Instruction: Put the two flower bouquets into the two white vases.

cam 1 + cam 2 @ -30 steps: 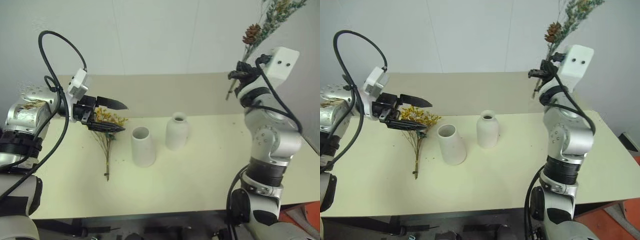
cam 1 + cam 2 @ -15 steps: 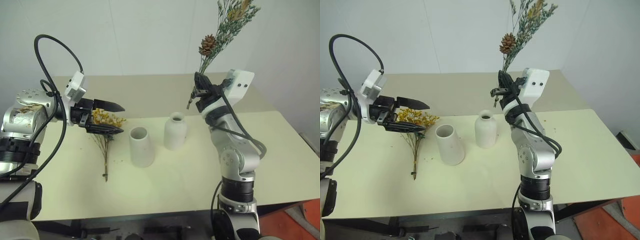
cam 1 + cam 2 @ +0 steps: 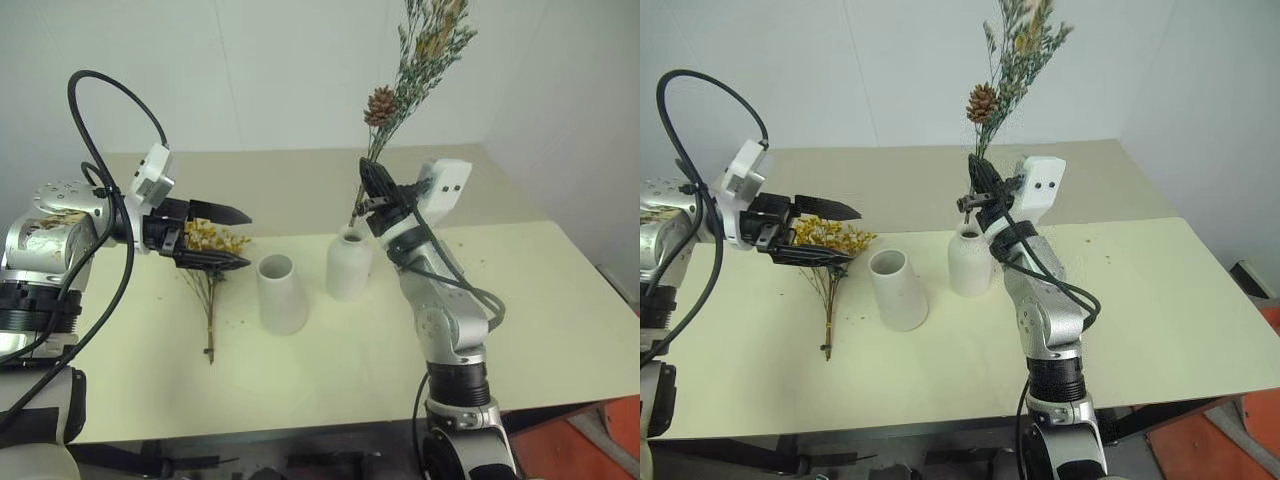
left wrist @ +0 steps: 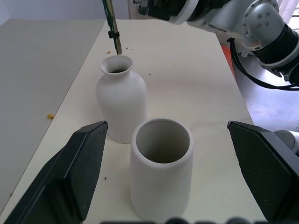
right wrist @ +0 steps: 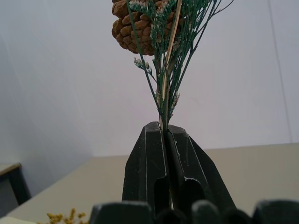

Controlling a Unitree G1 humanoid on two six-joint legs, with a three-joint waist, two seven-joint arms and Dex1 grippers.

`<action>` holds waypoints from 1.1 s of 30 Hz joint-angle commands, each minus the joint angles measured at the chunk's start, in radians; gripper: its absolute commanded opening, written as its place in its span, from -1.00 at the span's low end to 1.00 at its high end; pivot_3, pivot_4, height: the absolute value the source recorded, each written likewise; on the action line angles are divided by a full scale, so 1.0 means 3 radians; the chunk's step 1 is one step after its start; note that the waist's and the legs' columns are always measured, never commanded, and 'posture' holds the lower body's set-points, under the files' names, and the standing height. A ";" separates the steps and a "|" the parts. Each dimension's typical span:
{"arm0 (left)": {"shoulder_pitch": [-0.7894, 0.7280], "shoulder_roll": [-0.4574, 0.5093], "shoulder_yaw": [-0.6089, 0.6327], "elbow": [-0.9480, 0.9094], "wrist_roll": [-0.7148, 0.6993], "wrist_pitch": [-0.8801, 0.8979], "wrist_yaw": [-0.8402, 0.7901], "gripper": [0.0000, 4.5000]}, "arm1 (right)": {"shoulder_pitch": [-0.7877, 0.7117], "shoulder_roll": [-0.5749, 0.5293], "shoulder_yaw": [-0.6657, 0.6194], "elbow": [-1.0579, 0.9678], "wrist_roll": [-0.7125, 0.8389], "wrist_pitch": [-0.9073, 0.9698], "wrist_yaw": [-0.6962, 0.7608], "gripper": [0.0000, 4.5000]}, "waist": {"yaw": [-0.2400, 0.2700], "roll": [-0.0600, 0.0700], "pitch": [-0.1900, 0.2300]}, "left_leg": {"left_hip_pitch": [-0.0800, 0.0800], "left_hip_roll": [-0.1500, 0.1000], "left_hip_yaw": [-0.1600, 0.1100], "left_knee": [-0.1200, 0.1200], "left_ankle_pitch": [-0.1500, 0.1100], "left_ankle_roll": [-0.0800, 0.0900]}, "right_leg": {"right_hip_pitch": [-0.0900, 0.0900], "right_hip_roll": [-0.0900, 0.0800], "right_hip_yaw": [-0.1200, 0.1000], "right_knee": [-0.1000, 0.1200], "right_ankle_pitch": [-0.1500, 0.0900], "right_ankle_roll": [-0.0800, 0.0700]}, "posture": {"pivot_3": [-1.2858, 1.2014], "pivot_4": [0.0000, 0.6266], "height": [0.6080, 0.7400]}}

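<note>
My right gripper (image 3: 370,186) is shut on the stems of the grey-green bouquet (image 3: 415,55), which stands upright with its pine cone (image 5: 142,25) above the fingers. The stem tips (image 4: 115,44) hang just above the mouth of the rounded bottle vase (image 3: 349,263). The tapered cone vase (image 3: 281,292) stands to its left, empty. The yellow-orange bouquet (image 3: 210,270) lies flat on the table left of the cone vase. My left gripper (image 3: 232,236) hovers open over its blooms, fingers (image 4: 84,168) pointing toward the vases.
The cream table (image 3: 520,300) carries a few scattered petal crumbs. A beige surface (image 3: 290,185) lies behind it, under a white wall. The table's right half has free room.
My right arm has swung left and down with the grey-green bouquet, from the far right to just above the bottle vase. The left gripper has stayed in place, open.
</note>
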 commanded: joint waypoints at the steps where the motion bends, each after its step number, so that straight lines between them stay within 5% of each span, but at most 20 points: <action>1: 0.0038 0.0063 0.0162 -0.0158 -0.0013 0.0055 0.0032 1.00 | -0.0004 -0.0030 0.0003 0.0071 -0.0045 -0.0260 0.0083 -0.99 | -0.0001 0.0000 0.0000 | 0.0000 0.0000 0.0000 0.0000 0.0000 0.0000 | 0.0000 0.0000 0.0000 0.0000 0.0000 0.0000 | 0.03 -0.52 1.00; 23: 0.0133 0.0059 0.0241 -0.0256 -0.0004 0.0123 0.0067 1.00 | 0.0291 0.0077 0.0191 0.0167 -0.0195 -0.0438 0.0107 -0.99 | -0.0003 0.0000 0.0000 | 0.0002 0.0000 0.0000 0.0000 0.0000 0.0000 | 0.0000 0.0000 0.0001 0.0002 0.0000 0.0000 | 0.03 -0.52 1.00; 33: 0.0160 0.0021 0.0247 -0.0226 0.0009 0.0049 0.0079 1.00 | 0.0353 -0.0041 0.0291 -0.0033 -0.0338 -0.0432 0.0181 0.41 | -0.0002 0.0000 0.0000 | 0.0002 0.0000 0.0000 0.0000 0.0000 0.0000 | 0.0000 0.0000 0.0001 0.0002 0.0000 0.0000 | 0.03 -0.52 1.00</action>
